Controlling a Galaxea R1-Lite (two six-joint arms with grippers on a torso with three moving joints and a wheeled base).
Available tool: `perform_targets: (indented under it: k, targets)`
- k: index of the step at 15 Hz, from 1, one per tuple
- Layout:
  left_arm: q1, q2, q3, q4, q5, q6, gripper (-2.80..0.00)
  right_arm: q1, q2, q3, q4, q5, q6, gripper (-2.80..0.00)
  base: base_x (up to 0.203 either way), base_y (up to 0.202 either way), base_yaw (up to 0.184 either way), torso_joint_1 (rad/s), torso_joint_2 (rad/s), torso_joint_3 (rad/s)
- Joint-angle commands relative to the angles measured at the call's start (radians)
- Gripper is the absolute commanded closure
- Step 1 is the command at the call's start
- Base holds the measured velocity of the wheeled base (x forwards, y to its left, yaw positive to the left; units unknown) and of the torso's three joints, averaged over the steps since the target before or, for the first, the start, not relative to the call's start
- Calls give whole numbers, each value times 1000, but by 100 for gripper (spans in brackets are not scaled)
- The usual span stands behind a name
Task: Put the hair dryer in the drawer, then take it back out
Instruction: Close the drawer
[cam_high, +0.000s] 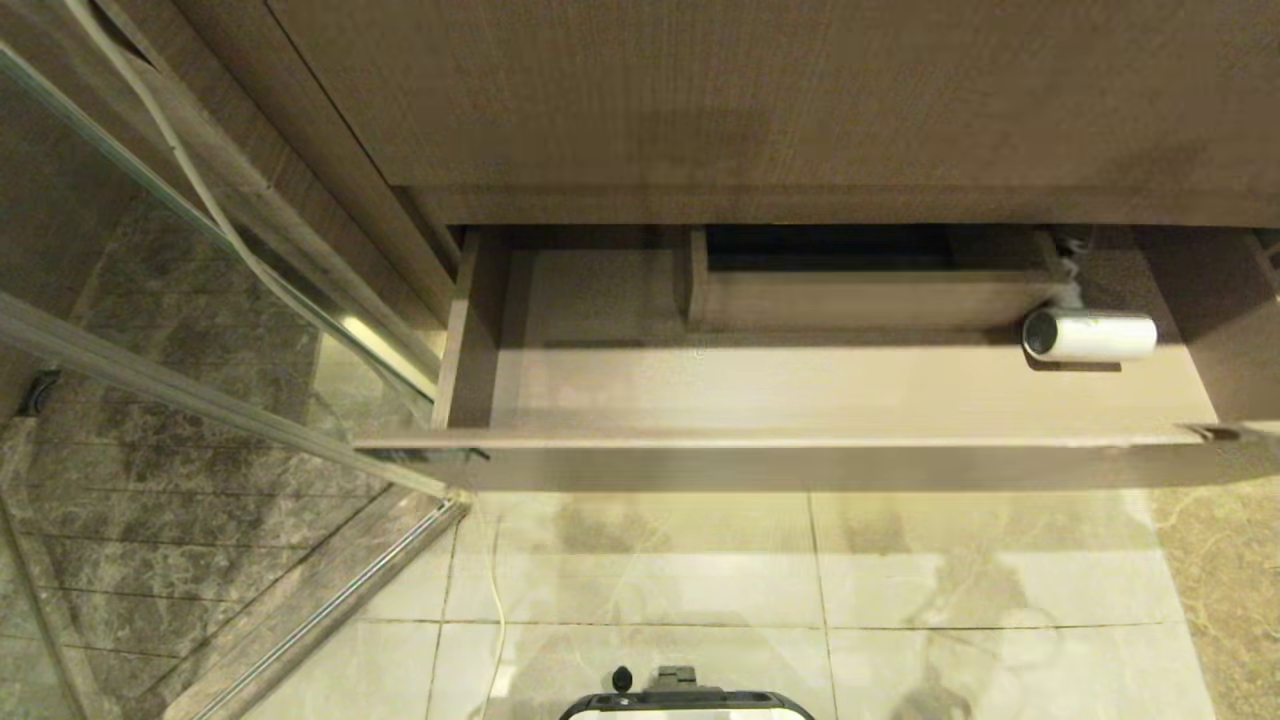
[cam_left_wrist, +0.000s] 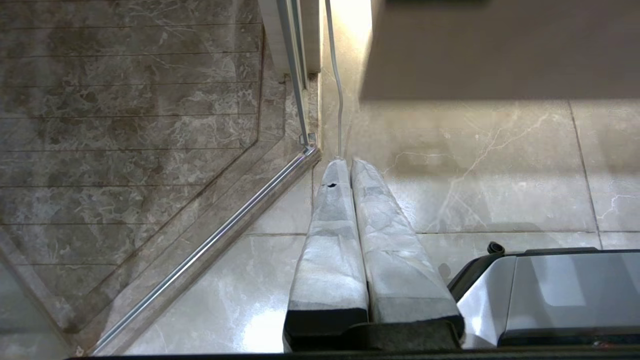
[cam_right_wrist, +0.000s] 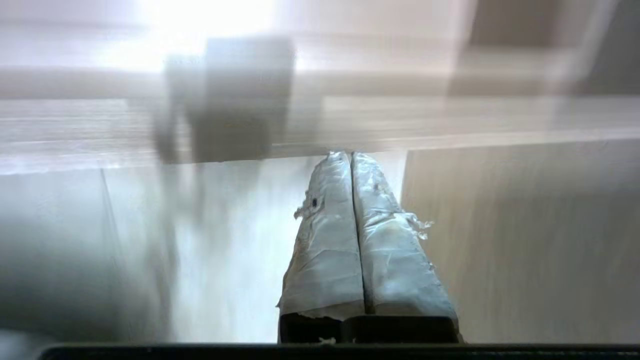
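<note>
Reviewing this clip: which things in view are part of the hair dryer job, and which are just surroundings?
Part of the job:
- hair dryer, lying in the open drawer's right side
- drawer, pulled out
- right gripper, shut, empty
- left gripper, shut, parked over the floor

Surroundings:
- glass shower door
- white cable
- tiled floor

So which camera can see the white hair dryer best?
The head view: the hair dryer lies in plain sight inside the open drawer, toward the robot's right. Neither wrist view shows it at all.
</note>
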Motion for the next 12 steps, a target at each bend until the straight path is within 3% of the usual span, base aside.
perform_targets:
  k: [1,5,12]
  targets:
    - [0,0,1,0,0,-1,0,36,39,-47,-210,21,56,0,0,0,0,0,0,0]
    - [0,0,2,0,0,-1,0,41,20,-68,-168,22,60,0,0,0,0,0,0,0]
    - [0,0,0,0,0,-1,0,80,-235,140,-95,23,50,0,0,0,0,0,0,0]
